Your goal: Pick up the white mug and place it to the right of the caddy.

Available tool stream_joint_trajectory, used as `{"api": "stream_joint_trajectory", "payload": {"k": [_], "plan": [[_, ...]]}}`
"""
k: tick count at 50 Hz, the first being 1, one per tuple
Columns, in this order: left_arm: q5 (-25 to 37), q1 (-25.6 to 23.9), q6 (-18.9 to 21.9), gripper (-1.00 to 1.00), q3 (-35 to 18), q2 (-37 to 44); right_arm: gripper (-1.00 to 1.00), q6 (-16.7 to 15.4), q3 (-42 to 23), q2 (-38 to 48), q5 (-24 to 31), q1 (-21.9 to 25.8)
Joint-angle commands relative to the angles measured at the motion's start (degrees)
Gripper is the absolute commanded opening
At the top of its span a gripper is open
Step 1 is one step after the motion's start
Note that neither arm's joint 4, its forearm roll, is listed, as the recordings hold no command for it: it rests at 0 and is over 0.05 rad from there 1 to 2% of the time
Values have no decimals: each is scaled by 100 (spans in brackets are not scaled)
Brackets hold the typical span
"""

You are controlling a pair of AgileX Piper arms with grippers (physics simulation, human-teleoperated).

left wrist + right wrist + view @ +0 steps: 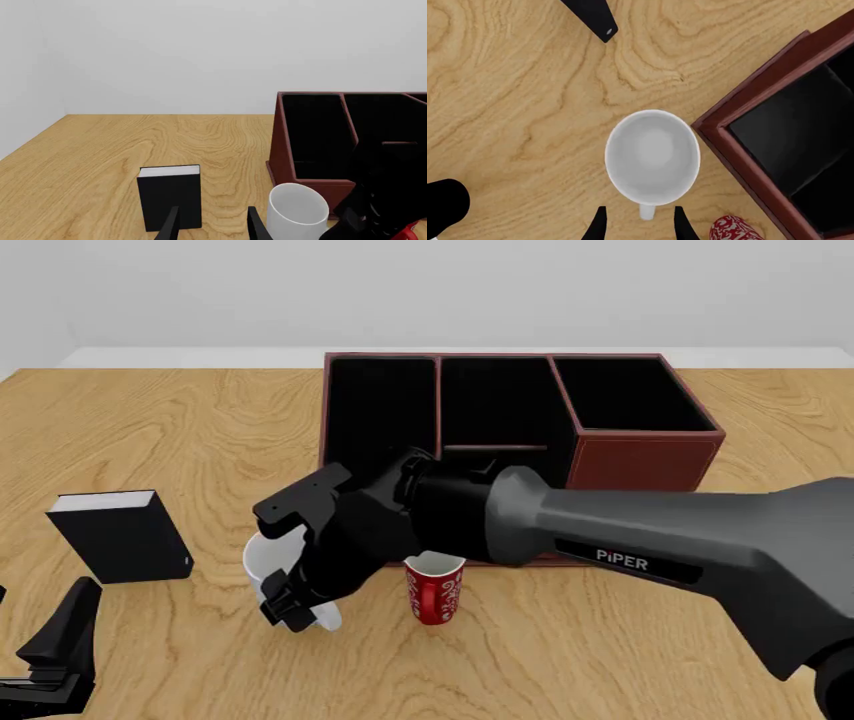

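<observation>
Two open fingers of right gripper (637,225) straddle white mug (652,156) handle from directly above; left gripper (213,225) open, farther off, idle.

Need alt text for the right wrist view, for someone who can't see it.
Looking straight down into the empty white mug on the wooden table, its handle between the open right gripper fingertips. The caddy corner sits close beside it.

The white mug (652,157) was plain glossy white. The caddy (638,462) was dark red-brown with several black compartments. The cup (434,592) carried a red-and-white pattern. The box (120,537) was black, white-topped. The desk (187,430) showed light wood grain.
</observation>
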State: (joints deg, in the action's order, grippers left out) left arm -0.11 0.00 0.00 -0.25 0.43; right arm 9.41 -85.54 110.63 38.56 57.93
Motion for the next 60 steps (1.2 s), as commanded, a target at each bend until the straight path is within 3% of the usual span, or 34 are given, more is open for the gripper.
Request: {"api": "stream_joint_trajectory", "payload": {"k": [1,60], "plan": [[0,0,0,100,0,0,100,24,38,-2,-20,-2],[0,0,0,100,0,0,100,182,200,149,-164,-8]]}}
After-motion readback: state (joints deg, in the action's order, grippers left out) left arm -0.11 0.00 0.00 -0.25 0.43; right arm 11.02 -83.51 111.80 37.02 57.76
